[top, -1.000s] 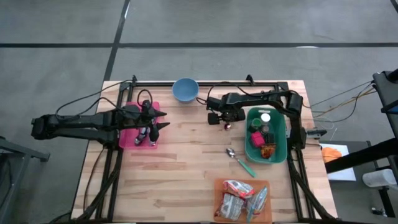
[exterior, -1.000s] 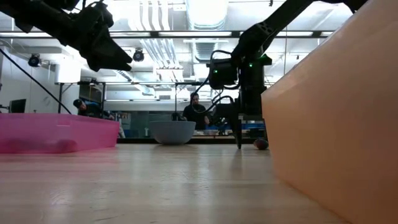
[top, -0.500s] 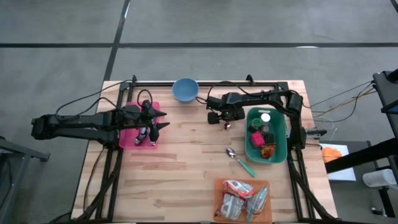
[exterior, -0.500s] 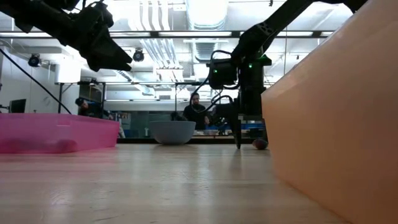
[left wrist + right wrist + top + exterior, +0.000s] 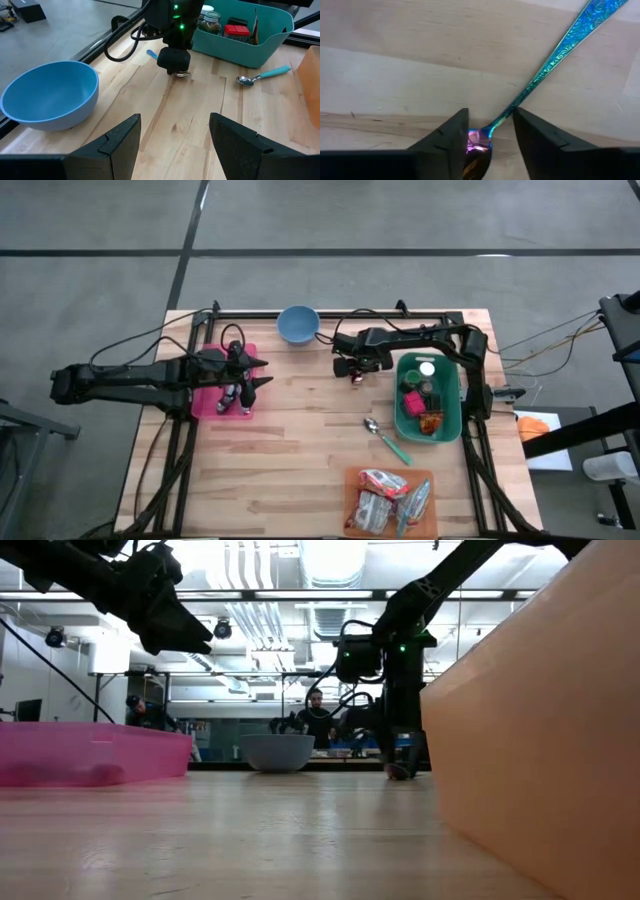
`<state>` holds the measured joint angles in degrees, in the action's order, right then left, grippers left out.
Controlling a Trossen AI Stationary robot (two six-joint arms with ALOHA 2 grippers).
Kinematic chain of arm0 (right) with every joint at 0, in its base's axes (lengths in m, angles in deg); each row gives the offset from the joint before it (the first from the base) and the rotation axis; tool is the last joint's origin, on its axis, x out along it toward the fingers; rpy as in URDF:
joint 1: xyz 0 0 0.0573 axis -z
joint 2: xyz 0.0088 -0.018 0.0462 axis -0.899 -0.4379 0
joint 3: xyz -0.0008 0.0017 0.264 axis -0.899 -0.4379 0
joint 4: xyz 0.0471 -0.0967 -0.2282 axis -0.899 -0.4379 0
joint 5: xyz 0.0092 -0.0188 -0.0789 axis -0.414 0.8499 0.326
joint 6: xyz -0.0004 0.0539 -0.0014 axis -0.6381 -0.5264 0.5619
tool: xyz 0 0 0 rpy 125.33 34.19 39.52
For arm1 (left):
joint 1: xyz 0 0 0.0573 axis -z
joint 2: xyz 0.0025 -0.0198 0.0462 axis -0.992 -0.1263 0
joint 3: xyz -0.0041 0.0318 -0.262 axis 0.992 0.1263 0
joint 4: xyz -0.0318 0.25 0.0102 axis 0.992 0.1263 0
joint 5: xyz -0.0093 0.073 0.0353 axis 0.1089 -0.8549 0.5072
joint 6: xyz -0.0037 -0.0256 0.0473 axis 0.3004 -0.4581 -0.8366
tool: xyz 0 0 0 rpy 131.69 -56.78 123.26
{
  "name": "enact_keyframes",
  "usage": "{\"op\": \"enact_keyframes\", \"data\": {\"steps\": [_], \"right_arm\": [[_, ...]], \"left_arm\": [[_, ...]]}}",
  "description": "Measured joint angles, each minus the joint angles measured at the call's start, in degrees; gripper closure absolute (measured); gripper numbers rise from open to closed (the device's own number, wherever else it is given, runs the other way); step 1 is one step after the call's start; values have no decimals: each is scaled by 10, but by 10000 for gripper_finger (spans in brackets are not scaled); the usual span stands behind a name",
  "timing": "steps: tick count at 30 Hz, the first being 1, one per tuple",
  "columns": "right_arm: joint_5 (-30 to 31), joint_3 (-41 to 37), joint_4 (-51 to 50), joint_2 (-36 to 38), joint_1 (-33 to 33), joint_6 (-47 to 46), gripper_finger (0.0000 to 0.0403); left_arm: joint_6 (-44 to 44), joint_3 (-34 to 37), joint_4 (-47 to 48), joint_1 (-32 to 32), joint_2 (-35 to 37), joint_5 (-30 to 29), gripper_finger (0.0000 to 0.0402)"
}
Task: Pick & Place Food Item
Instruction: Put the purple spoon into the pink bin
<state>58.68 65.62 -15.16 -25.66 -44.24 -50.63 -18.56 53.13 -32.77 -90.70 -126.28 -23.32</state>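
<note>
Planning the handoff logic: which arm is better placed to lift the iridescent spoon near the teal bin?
Right. The right gripper points down with its fingers either side of the iridescent spoon on the table. The left gripper hangs open near the pink tray.

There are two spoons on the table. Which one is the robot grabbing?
The shiny rainbow-blue spoon between the right gripper fingers, by the blue bowl. The teal-handled spoon lies untouched.

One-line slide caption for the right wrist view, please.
Right end effector, pointing down at the wooden table, closes its fingers around the neck of an iridescent blue spoon.
</note>
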Motion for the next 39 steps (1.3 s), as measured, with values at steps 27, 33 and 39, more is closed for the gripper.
{"op": "enact_keyframes", "data": {"steps": [27, 33, 39], "right_arm": [[-4, 14, 40, -2, -60, 15, 383], [0, 20, 106, -2, -99, 22, 383], [-7, 25, 200, -2, -128, 48, 383]], "left_arm": [[0, 0, 0, 0, 0, 0, 164], [0, 0, 0, 0, 0, 0, 164], [0, 0, 0, 0, 0, 0, 164]]}}
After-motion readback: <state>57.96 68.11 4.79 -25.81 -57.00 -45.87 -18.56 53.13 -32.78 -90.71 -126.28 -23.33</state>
